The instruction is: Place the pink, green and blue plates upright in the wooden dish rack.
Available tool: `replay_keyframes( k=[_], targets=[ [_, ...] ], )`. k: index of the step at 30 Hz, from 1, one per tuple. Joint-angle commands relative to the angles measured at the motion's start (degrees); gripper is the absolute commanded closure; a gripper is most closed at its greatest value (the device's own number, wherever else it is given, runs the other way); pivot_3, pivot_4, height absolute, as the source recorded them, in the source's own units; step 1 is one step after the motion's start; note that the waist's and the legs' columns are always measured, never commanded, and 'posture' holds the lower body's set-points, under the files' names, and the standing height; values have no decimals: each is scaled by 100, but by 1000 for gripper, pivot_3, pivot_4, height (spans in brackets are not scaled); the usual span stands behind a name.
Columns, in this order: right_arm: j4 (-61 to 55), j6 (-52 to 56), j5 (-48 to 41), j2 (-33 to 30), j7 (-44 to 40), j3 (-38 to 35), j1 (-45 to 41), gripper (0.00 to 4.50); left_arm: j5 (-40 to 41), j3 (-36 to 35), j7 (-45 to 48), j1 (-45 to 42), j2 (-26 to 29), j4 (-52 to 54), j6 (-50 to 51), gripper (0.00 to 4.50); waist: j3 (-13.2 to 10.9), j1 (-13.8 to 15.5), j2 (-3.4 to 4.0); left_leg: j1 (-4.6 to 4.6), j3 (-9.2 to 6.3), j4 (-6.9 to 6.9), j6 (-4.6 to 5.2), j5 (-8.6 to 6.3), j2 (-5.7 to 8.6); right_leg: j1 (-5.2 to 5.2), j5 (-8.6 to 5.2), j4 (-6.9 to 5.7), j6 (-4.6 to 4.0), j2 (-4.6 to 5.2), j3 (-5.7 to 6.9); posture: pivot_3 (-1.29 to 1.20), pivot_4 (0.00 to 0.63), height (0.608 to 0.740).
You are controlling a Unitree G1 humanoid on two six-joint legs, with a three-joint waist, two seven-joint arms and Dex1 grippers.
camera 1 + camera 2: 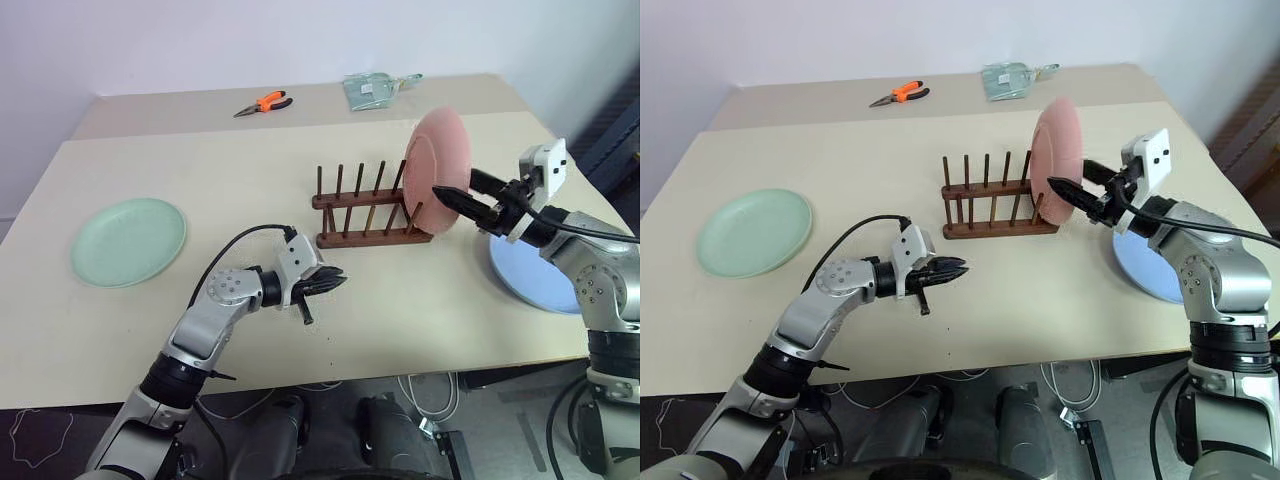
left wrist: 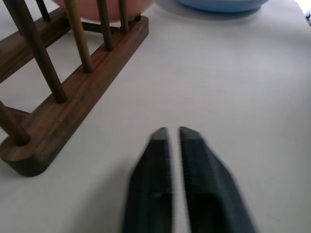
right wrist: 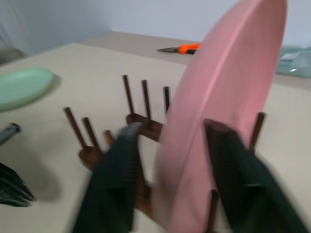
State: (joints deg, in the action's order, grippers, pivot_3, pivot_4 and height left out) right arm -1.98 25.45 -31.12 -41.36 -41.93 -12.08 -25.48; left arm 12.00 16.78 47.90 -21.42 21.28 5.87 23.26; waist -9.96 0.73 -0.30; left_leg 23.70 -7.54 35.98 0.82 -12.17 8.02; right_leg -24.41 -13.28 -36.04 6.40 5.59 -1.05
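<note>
The green plate (image 1: 128, 241) lies flat near the table's (image 1: 400, 300) left edge, well apart from both grippers. The left gripper (image 1: 330, 283) hovers low over the table in front of the wooden dish rack (image 1: 365, 212), near the rack's left end but not touching it. Its forearm reaches forward and to the right, with the gripper tilted slightly down. In the left wrist view its two fingers (image 2: 199, 165) stand narrow, with only a thin slit between them and nothing held.

The rack sits mid-table, its two rails running left to right with rows of upright pegs. The pink plate (image 1: 436, 168) stands on edge in the rack's right end, leaning a little against the pegs; the other slots hold nothing. The right gripper (image 1: 462, 203) comes in from the right, roughly level and pointing left, and straddles the plate's rim. In the right wrist view its fingers (image 3: 114, 179) are spread wide, one on each side of the plate, and seem to stand clear of the surface, though motion blur makes contact hard to judge.

The blue plate (image 1: 525, 275) lies flat on the table at the right, partly under the right arm. Orange-handled pliers (image 1: 265, 103) and a clear packet (image 1: 372, 89) lie at the far side.
</note>
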Motion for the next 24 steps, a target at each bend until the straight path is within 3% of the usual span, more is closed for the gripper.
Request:
replay_keyframes(
  k=[1,5,7,10,11,12,18,24],
  targets=[
    [-423,-509,446,-236,138,-290,176,1480,80,-244,-60,-45,50,192,-60,2218,0,5,0,0,0,0,0,0,0,0,0,0,1,0,0,0,150,719],
    [-959,-332,459,-657,43,-635,625,1480,-44,-666,-505,-114,70,28,-193,388,0,17,0,5,0,2,0,0,0,-2,2,0,3,1,0,0,150,719],
    [-1335,25,174,-934,-246,-853,973,1480,45,-1083,-828,-161,47,-95,-198,388,0,13,1,7,-1,3,0,0,0,-5,2,0,3,0,1,0,150,719],
    [-1996,653,-384,-1307,-693,-1030,1447,661,-36,-1686,-1462,-231,85,-361,-317,323,0,-11,0,8,-3,1,0,0,-2,-5,2,-1,3,0,3,0,150,719],
    [-2260,814,-520,-1392,-769,-964,1549,177,-101,-1909,-1729,-257,123,-483,-372,323,0,-24,0,7,-2,1,0,0,-3,-5,2,-1,4,-1,2,0,150,719],
    [-2489,929,-591,-1450,-803,-861,1613,82,-178,-2107,-2001,-288,158,-591,-409,323,0,-34,0,6,-2,1,0,0,-4,-5,2,-2,4,-1,2,0,150,719],
    [-3340,965,-257,-891,-485,708,1245,29,-515,-3674,-4269,-676,379,-1193,-2,162,-12,-15,-25,5,-2,2,-2,-1,-7,-6,2,-2,6,-2,3,0,150,719],
    [-2791,577,779,-162,-283,2120,627,29,-675,-5005,-5977,-689,569,-1002,1076,162,-9,23,-41,16,-3,10,-2,-1,4,-12,7,-1,16,1,12,0,150,719]
  ],
)
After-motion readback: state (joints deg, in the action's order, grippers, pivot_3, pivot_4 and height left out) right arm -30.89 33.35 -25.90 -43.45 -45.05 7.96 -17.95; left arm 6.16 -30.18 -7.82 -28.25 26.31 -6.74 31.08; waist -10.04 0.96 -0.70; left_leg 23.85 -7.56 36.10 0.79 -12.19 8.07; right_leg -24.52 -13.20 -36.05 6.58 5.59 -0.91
